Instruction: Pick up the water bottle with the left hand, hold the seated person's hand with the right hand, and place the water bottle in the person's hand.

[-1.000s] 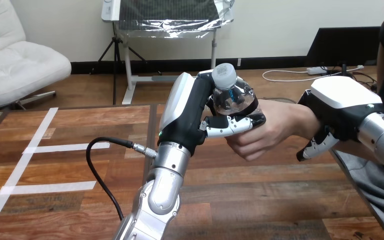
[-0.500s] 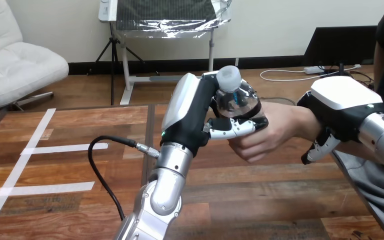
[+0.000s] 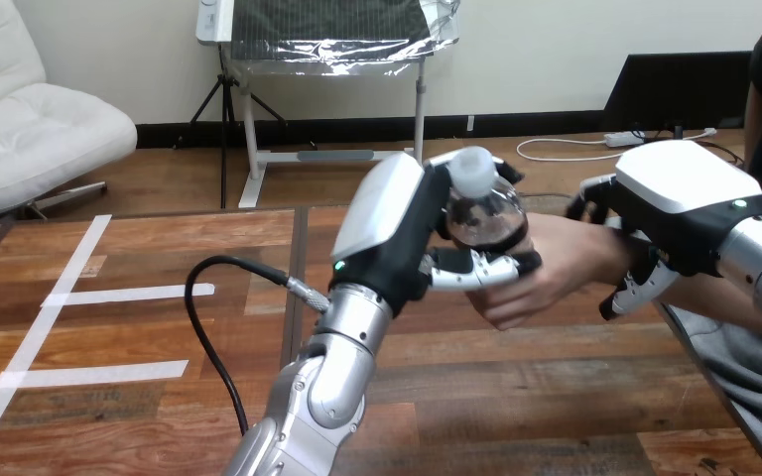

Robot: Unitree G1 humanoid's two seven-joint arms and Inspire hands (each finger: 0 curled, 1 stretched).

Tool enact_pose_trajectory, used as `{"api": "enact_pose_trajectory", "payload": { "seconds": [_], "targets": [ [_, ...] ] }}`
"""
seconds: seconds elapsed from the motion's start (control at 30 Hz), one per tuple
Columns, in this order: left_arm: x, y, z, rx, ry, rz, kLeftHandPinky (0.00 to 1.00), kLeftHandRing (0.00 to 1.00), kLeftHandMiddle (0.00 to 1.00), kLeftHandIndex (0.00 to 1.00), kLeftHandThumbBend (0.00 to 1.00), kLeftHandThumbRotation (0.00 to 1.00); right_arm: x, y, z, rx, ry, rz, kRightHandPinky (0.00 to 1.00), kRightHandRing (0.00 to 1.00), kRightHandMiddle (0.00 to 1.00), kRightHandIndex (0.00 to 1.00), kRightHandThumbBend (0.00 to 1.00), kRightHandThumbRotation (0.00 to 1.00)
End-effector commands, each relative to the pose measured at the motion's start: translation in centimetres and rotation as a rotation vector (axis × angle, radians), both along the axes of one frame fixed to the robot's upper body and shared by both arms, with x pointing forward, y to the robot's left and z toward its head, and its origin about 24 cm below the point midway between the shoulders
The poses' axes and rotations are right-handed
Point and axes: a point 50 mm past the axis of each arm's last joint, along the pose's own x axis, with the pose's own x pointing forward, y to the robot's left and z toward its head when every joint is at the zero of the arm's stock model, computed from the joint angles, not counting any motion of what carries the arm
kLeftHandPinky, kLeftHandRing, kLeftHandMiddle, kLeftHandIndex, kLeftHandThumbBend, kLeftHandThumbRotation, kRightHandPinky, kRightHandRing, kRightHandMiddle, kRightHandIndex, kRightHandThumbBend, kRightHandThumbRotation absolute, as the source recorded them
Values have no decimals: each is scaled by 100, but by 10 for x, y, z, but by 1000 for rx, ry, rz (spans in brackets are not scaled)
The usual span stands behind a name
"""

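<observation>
Gripping one water bottle (image 3: 484, 213), left hand (image 3: 397, 233).

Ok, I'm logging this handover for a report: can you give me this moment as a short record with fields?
water bottle: raised above the table, cap up
left hand: curled round the water bottle
person's hand: at the bottle's lower part, touching it
right hand: over the person's wrist; grip unclear
stage: bottle not yet released

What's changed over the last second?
The left hand, still round the water bottle, opened slightly. The right hand opened its fingers over the person's wrist.
</observation>
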Motion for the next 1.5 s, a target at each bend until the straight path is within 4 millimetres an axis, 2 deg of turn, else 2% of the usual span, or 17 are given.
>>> {"api": "enact_pose_trajectory", "payload": {
  "seconds": [0.0, 0.37, 0.4, 0.6, 1.13, 1.47],
  "targets": [
    [2, -13, 29, -1, -117, -51, 71, 79, 84, 92, 78, 52, 6, -3, 23, 22, -97, -7, 66, 78, 83, 82, 89, 7],
    [2, -11, 28, 17, -113, -52, 85, 90, 93, 98, 81, 59, 5, -3, 19, 24, -88, -6, 73, 86, 90, 87, 89, 7],
    [2, -11, 27, 20, -112, -53, 89, 93, 95, 98, 82, 61, 5, -3, 19, 24, -85, -7, 75, 88, 91, 88, 89, 8],
    [2, -9, 27, 53, -108, -62, 97, 98, 99, 100, 85, 69, 5, -3, 18, 19, -75, -14, 80, 92, 94, 89, 88, 8],
    [2, -5, 24, 48, -105, -57, 100, 100, 100, 100, 88, 94, 5, -3, 16, 14, -66, -19, 83, 94, 96, 91, 88, 9],
    [-1, 0, 21, 30, -96, -41, 100, 100, 100, 100, 87, 100, 3, -2, 15, 44, -61, -18, 83, 93, 95, 90, 87, 7]
  ]
}}
